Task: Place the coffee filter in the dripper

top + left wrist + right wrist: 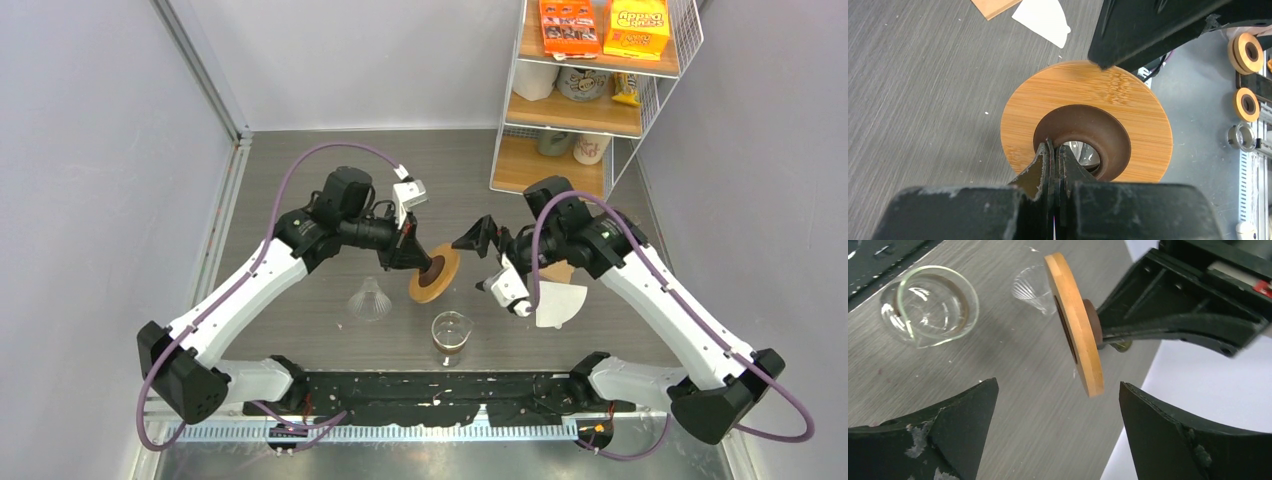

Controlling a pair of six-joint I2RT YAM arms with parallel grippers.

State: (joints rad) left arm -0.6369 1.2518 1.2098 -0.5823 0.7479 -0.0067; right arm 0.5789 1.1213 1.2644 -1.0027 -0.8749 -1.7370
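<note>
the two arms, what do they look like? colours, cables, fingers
Both match: the left arm and right arm have white link shells with black joints and bases. A purple cable loops along each. The left gripper and right gripper have black fingers, scuffed with pale scratches, and a white camera housing sits at each wrist.

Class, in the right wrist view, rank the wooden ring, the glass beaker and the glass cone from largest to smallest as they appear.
1. Glass beaker and wooden ring: unsure, since the ring is edge-on and nearer.
2. Glass cone, smallest.
</note>
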